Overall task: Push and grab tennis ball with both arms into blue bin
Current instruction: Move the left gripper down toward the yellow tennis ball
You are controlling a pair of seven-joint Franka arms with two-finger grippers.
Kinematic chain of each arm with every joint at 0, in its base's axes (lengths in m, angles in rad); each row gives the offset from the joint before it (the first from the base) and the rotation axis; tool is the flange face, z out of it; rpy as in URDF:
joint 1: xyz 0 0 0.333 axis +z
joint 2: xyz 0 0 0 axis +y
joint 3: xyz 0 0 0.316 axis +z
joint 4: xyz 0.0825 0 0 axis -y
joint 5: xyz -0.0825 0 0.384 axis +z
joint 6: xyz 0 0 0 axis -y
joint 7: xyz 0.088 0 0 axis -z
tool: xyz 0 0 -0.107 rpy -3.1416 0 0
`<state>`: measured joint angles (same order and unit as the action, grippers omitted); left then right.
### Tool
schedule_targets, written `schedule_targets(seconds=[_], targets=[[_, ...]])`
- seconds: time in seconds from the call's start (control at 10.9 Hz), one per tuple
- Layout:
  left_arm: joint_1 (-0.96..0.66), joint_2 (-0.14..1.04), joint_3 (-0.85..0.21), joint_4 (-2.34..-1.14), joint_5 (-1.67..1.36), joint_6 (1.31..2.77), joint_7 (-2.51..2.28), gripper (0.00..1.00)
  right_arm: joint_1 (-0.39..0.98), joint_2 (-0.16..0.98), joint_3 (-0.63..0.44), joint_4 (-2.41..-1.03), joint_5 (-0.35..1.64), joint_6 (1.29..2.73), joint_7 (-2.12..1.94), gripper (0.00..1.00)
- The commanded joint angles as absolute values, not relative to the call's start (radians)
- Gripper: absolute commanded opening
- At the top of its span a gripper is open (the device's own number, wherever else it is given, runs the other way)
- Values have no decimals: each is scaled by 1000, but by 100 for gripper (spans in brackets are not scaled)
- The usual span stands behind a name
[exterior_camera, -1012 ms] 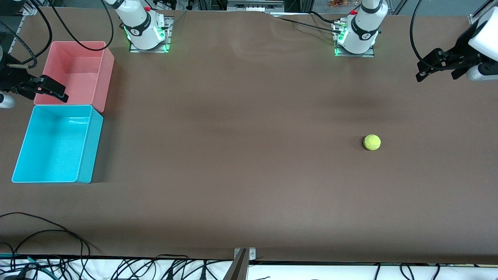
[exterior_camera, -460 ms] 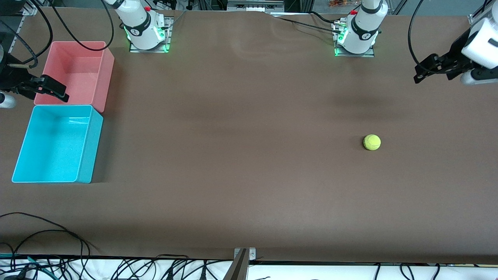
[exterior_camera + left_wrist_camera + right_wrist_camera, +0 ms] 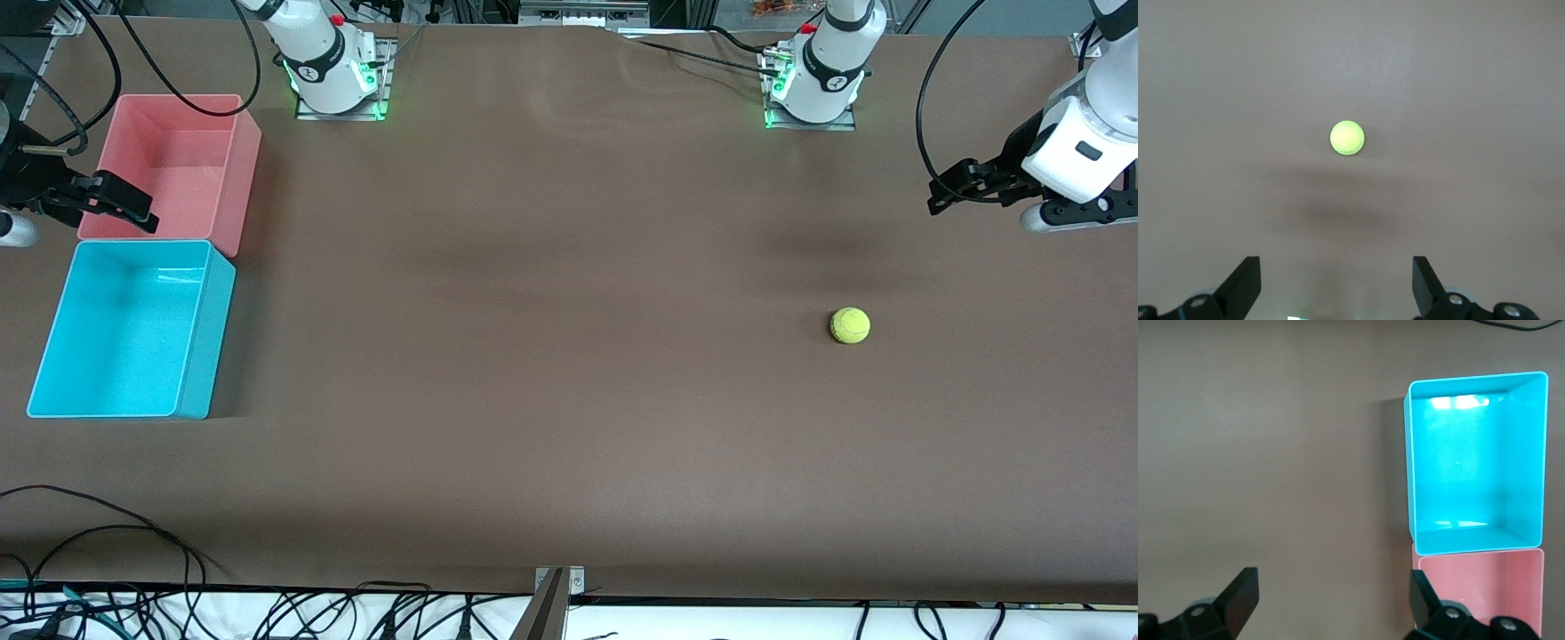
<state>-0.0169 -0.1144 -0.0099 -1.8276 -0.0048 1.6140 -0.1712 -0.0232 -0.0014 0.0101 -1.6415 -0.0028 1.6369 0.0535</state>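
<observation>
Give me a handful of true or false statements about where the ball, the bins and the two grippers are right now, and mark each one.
1. The tennis ball lies on the bare table, toward the left arm's end. True.
2. The ball is already in the blue bin. False: the bin holds nothing, and the ball is at the table's other end.
3. The pink bin stands beside the blue bin, farther from the front camera. True.
4. The left gripper is shut on the ball. False: its fingers are open, up in the air, with the ball apart from them.
5. The right gripper is open above the pink bin's edge. True.
</observation>
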Motion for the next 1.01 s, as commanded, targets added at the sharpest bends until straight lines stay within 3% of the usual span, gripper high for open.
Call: schedule_targets(seconds=[0.0, 0.37, 0.92], targets=[[-9, -121, 7, -1873, 3, 1637, -144, 100, -21, 3, 8, -1618, 0, 1612, 49, 100], [-11, -88, 25, -1914, 3, 1690, -123, 100, -20, 3, 9, -1618, 0, 1612, 49, 100], [-5, -97, 29, -2104, 3, 1908, -72, 100, -20, 3, 9, -1618, 0, 1612, 49, 100]])
